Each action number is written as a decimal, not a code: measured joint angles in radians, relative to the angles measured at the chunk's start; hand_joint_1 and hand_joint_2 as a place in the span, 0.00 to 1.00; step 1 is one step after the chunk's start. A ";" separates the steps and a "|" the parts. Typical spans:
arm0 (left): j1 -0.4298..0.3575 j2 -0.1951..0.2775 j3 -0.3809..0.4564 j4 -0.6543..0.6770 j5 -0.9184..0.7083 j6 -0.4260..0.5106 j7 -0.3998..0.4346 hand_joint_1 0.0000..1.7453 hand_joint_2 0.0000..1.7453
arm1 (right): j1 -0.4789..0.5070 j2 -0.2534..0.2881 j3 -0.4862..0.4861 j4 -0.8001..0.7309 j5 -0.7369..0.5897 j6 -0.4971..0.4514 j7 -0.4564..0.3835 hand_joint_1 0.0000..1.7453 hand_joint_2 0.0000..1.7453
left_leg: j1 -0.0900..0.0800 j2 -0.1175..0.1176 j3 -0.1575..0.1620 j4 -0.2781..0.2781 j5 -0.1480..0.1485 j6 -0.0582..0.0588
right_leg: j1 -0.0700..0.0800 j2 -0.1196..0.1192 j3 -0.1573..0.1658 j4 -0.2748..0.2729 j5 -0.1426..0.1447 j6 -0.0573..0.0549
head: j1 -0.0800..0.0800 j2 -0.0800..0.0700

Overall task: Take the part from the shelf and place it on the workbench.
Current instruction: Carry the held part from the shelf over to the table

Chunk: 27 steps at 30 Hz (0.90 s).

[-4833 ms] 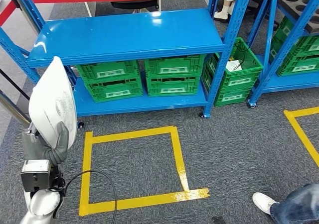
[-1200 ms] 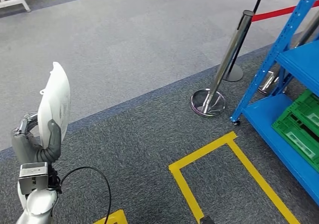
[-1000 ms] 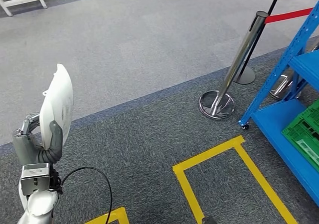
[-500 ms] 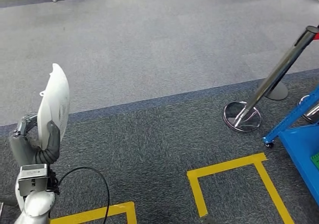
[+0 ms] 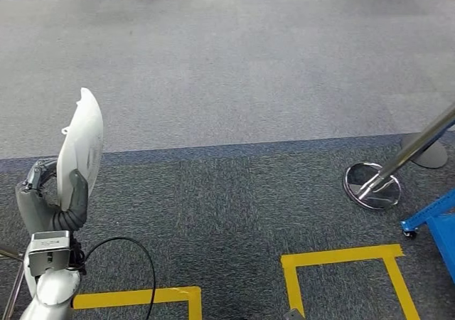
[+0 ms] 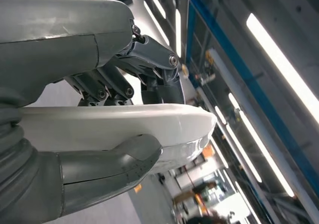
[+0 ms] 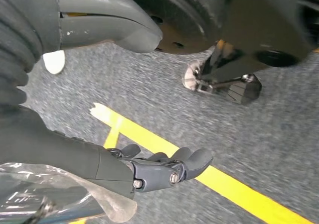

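Grey carpet floor [image 5: 230,71] is marked with yellow tape [image 5: 343,257]. A steel post [image 5: 392,169] leans on its round base near a blue shelf [image 5: 440,224] corner. The white part [image 5: 80,149] is held upright by the left hand [image 5: 51,203], thumb and fingers clamped on opposite faces. The right hand [image 7: 124,154] hangs empty above the floor, fingers apart.

A white, smooth, curved shell-like part [image 5: 80,148] is held upright on its edge, low at the robot's left side, clamped between thumb and fingers above grey carpet.
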 joint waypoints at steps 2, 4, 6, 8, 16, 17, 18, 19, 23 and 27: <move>0.000 0.000 0.000 0.000 0.000 0.000 0.000 1.00 1.00 | 0.000 0.000 0.000 0.000 0.000 0.000 0.000 0.00 1.00 | 0.000 0.000 0.000 0.000 0.000 0.000 | 0.000 0.002 0.000 -0.001 -0.001 0.000 | 0.000 0.000; 0.000 0.000 0.000 0.000 0.000 0.000 0.000 1.00 1.00 | 0.000 0.000 0.000 0.000 0.000 0.000 0.000 0.00 1.00 | 0.000 -0.002 -0.001 0.001 -0.001 -0.001 | -0.001 0.013 0.003 -0.004 -0.007 0.000 | 0.000 0.000; -0.002 0.000 0.000 0.000 0.001 -0.001 0.000 1.00 1.00 | -0.001 0.000 0.000 0.001 0.000 0.000 0.000 0.00 1.00 | -0.001 -0.014 -0.007 0.005 -0.001 -0.007 | -0.001 0.022 0.014 -0.014 -0.016 -0.007 | -0.001 0.000; -0.002 0.001 0.000 0.000 0.001 -0.002 0.000 1.00 1.00 | -0.003 0.001 0.000 0.002 0.001 0.001 0.000 0.00 1.00 | 0.001 -0.013 -0.023 0.029 -0.012 -0.021 | 0.000 -0.001 0.029 -0.026 -0.019 -0.023 | -0.004 0.000; -0.001 0.005 -0.001 0.004 0.001 -0.003 0.001 1.00 1.00 | -0.003 0.001 0.001 0.003 0.002 0.001 -0.001 0.00 1.00 | -0.012 0.160 -0.017 0.010 0.000 -0.020 | 0.016 -0.189 0.082 -0.040 -0.057 -0.021 | -0.010 0.000; -0.001 0.006 0.000 0.003 0.001 -0.003 0.001 1.00 1.00 | -0.005 0.001 0.001 0.003 0.002 0.001 -0.001 0.00 1.00 | -0.011 0.147 -0.015 0.005 0.002 -0.014 | 0.014 -0.190 0.085 -0.040 -0.061 -0.016 | -0.009 0.000; -0.002 0.006 0.000 0.003 0.001 -0.003 0.001 1.00 1.00 | -0.007 0.001 0.002 0.003 0.003 0.001 -0.002 0.00 1.00 | -0.008 0.135 -0.012 0.001 0.004 -0.007 | 0.012 -0.172 0.082 -0.031 -0.071 -0.011 | -0.008 0.000; -0.004 0.006 0.001 0.003 0.001 -0.003 0.001 1.00 1.00 | -0.008 0.001 0.003 0.003 0.003 0.001 -0.003 0.00 1.00 | -0.004 0.122 -0.009 -0.003 0.006 0.000 | 0.010 -0.143 0.069 -0.001 -0.089 -0.008 | -0.006 0.000; -0.005 0.003 0.000 0.004 0.002 -0.007 0.001 1.00 1.00 | -0.004 0.001 0.005 0.003 0.005 0.000 -0.006 0.00 1.00 | -0.001 0.070 -0.006 -0.006 0.005 0.012 | 0.008 -0.061 -0.066 0.236 -0.175 -0.005 | 0.002 0.000; -0.002 0.002 0.000 0.005 0.004 -0.010 0.001 1.00 1.00 | 0.001 0.000 0.006 0.003 0.008 0.000 -0.006 0.00 1.00 | 0.000 0.008 0.002 -0.004 0.000 0.005 | 0.006 -0.026 -0.029 0.086 -0.046 -0.012 | 0.002 0.000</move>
